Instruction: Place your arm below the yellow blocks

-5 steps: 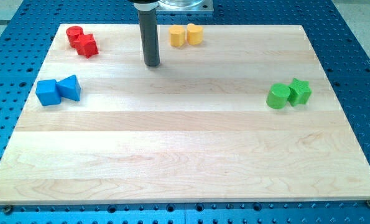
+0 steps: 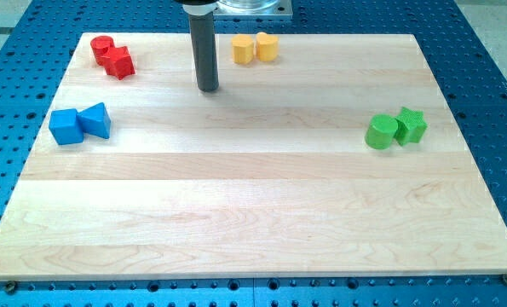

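Note:
Two yellow blocks sit side by side near the board's top edge: a faceted yellow block (image 2: pixel 243 49) and a yellow heart-shaped block, touching. My dark rod comes down from the view's top, and my tip (image 2: pixel 207 88) rests on the board to the left of and a little below the yellow blocks, apart from them. It touches no block.
A red cylinder (image 2: pixel 102 49) and a red star-like block (image 2: pixel 118 62) lie at the top left. A blue cube (image 2: pixel 65 126) and a blue wedge (image 2: pixel 95 120) lie at the left. A green cylinder (image 2: pixel 380 133) and a green star (image 2: pixel 411 125) lie at the right. The wooden board (image 2: pixel 253 213) lies on a blue perforated table.

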